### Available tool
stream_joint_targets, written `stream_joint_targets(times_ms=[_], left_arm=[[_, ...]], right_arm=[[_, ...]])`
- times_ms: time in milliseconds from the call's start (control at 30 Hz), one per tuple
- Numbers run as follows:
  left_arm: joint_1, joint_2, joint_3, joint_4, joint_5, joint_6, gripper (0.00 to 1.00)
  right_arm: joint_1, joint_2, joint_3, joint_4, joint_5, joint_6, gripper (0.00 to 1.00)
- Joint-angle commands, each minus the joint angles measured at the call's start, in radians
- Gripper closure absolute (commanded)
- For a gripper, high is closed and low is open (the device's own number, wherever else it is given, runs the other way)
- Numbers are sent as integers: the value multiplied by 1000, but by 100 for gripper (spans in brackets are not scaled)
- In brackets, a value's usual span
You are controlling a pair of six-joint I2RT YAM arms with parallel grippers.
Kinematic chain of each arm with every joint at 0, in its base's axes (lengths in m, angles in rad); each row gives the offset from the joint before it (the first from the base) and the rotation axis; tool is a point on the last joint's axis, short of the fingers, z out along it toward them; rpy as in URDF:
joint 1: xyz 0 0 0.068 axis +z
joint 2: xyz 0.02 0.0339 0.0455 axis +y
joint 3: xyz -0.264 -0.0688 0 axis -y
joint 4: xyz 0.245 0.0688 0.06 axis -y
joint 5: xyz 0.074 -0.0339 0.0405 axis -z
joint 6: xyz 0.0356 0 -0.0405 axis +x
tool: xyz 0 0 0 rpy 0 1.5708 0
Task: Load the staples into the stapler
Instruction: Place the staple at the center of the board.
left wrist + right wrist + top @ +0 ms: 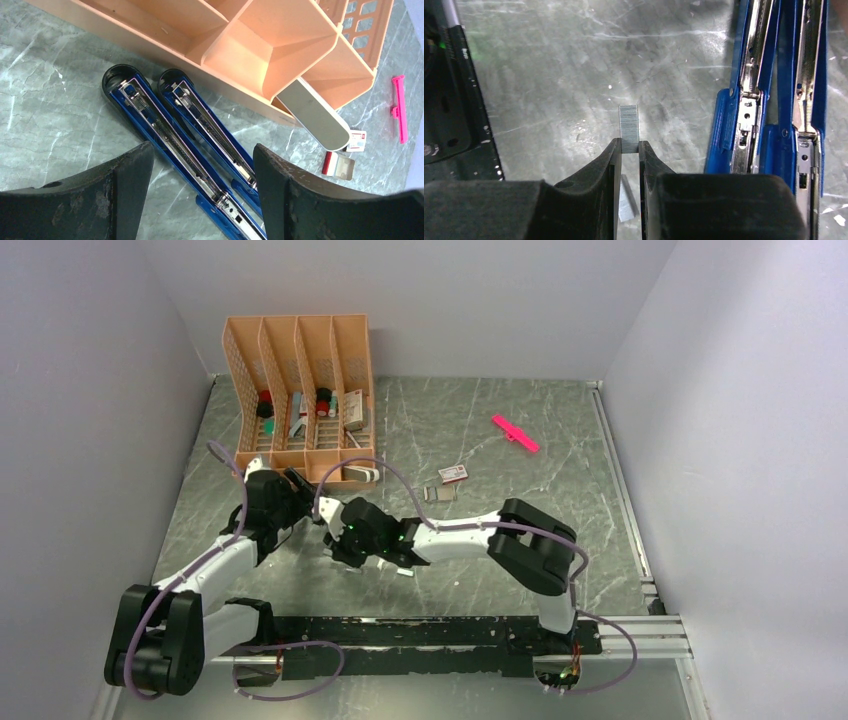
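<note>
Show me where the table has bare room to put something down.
Bare: the far strip between the organizer and the pink stick, and the right side nearer than that stick. Crowded: in front of the organizer, around the staplers, and by the staple box.

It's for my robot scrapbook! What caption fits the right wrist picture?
Right gripper pinches a staple strip beside the opened blue staplers.

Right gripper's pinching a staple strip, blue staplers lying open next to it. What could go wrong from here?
The right gripper pinches the staple strip by one end only, so it may twist or slip on contact.
Two look-alike blue staplers lie side by side, so the strip could enter the wrong one.
</note>
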Motion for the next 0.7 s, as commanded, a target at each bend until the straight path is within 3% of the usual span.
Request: stream_joint_targets(times_ms=[0, 200, 667], left_arm=[[-6, -14, 29, -17, -18, -1, 23], [-6, -11, 24, -12, -19, -3, 23], [-6, 5, 24, 3, -5, 1, 23]], right_arm=[[1, 56, 41, 44, 18, 29, 85], [2, 90, 23, 81, 20, 56, 83], [2, 149, -139, 299, 3, 25, 71]])
